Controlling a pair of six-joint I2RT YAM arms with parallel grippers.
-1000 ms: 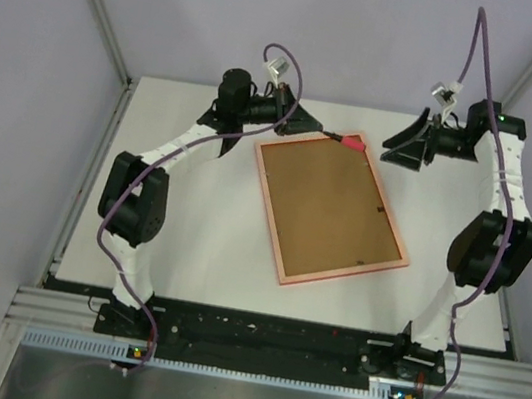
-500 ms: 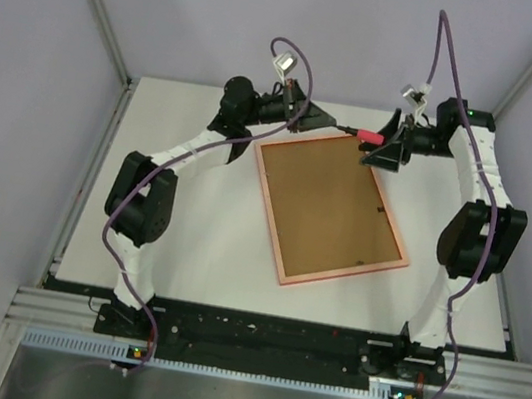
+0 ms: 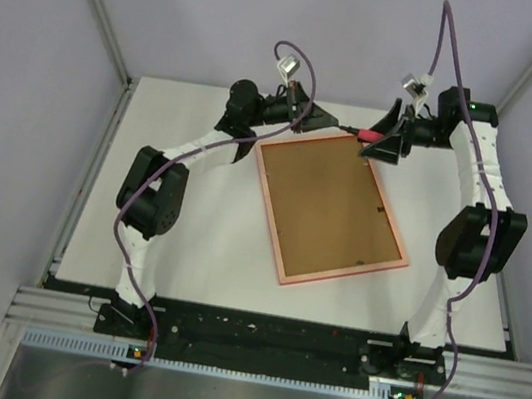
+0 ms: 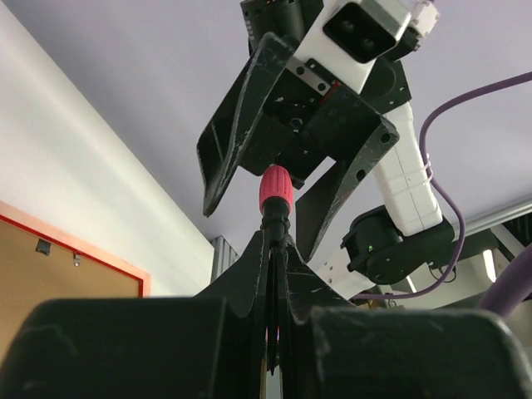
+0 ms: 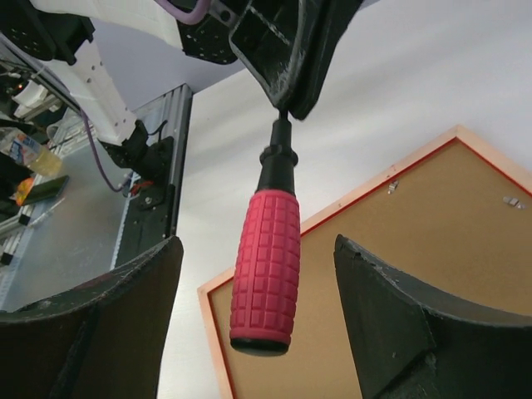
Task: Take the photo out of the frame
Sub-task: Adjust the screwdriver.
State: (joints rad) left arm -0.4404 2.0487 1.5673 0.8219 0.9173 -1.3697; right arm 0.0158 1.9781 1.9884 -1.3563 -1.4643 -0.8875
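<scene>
One frame lay flat on the white bench, back side up and turned askew, its near corner toward the middle of the bench's front edge and its far corner reaching up below the two grippers. Its brown back filled the thin red rim, and the right wrist view showed two small metal fittings on that back. The photo did not show from any view. Beyond the frame's far edge the two arms met above the bench. The left gripper came in from the left and was clamped tight on the dark shaft of a single red-handled tool, with the handle pointing right, past its fingertips. The right gripper came in from the right with its jaws apart, one finger on each side of the red grip and a clear gap on both sides, touching neither the tool nor the frame. Both grippers were just beside the frame's far corner and above it, apart from it.
</scene>
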